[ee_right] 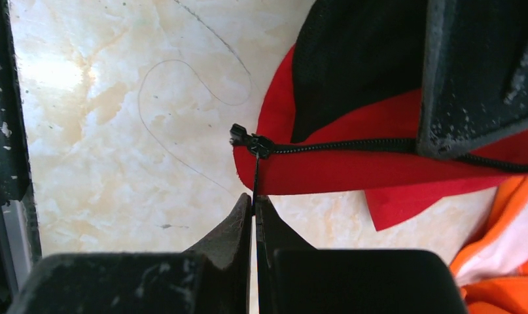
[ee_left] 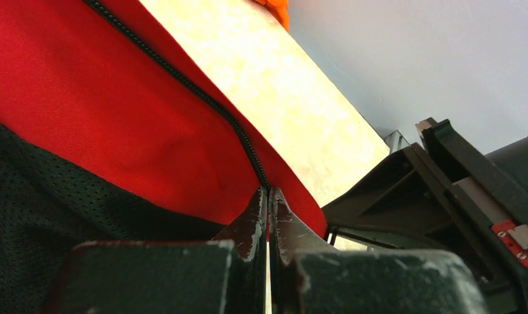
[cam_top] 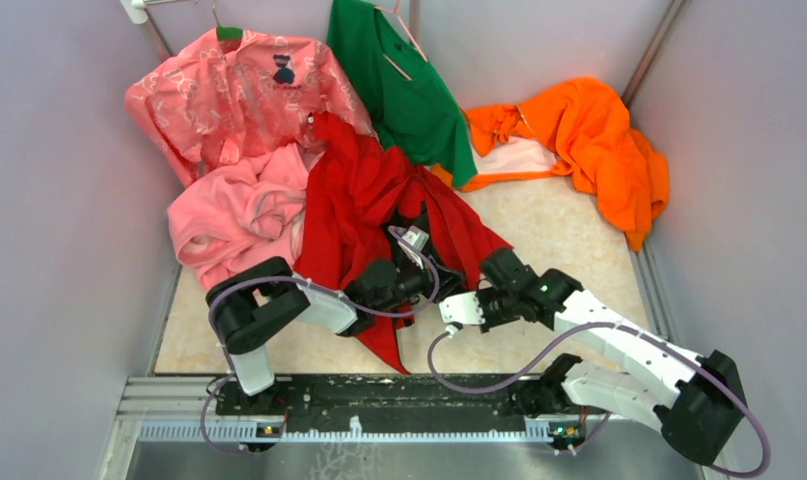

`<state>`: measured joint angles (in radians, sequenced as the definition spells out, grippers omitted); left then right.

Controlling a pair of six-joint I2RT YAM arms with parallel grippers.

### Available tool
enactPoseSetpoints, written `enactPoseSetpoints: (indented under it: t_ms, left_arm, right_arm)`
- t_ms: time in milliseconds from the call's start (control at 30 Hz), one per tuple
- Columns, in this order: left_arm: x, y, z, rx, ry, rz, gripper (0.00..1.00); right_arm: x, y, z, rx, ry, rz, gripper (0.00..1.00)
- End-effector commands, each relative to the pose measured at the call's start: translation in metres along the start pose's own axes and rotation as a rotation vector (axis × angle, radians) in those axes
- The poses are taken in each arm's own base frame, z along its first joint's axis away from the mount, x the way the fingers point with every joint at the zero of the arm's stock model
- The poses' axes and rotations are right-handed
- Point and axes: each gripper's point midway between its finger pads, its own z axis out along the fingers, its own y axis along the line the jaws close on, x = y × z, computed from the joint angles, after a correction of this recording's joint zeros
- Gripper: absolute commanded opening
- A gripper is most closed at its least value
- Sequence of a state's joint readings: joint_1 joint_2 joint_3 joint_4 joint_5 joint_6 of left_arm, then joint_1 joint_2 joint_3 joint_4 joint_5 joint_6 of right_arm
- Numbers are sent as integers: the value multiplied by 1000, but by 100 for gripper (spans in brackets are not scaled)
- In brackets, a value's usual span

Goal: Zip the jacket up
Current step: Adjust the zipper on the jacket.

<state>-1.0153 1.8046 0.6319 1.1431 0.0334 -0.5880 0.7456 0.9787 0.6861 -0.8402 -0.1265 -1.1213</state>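
Top external view, stock on table (cam_top: pixel 539 220): one red jacket (cam_top: pixel 359 200), centre, just ahead of my bases; one pink fleece (cam_top: pixel 234 215) touching its left side; one pink patterned shirt (cam_top: pixel 249 95); one green garment (cam_top: pixel 399 90); one orange garment (cam_top: pixel 589 140). Shirt's dark collar label (cam_top: pixel 284 70): too small to read. Claws, two. My left claw (ee_left: pixel 269 196): closed tight, pinching the jacket's zipper edge (ee_left: pixel 182 78). My right claw (ee_right: pixel 254 203): closed tight on the zipper pull (ee_right: pixel 255 173).

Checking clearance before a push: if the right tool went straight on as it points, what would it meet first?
Likely the zipper slider at the jacket's edge, ahead of the shut right tool, which seems to pinch its pull; depth is unclear.
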Motion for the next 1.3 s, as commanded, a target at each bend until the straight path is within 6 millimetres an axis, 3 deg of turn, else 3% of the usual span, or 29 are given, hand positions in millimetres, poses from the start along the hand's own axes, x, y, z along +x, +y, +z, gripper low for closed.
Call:
enactPoseSetpoints:
  t_ms: [0, 133, 300, 433, 600, 733, 967, 1267]
  left_arm:
    - [-25, -11, -4, 63, -86, -11, 2]
    - [-18, -11, -14, 56, -49, -53, 20]
    - [-28, -18, -30, 32, -36, -77, 44]
    - [-24, -26, -41, 47, 13, -114, 55]
    - [-6, -26, -42, 41, 88, -213, 75]
    - [2, -24, -37, 26, 119, -267, 97]
    - [5, -22, -25, -1, 146, -314, 99]
    - [28, -21, -8, 5, 226, -388, 98]
  right_arm:
    - [-1, -6, -20, 61, 13, 29, 0]
    - [-2, -13, -25, 74, 21, 0, 0]
    - [-4, -16, -25, 89, 12, -6, 0]
    - [-10, -19, -26, 100, -18, -3, 0]
    - [-15, -19, -26, 100, -48, -6, 0]
    - [-15, -19, -27, 104, -48, -8, 0]
    - [-16, -22, -28, 113, -57, -1, 0]
    - [-19, -24, -29, 101, -76, 6, 0]
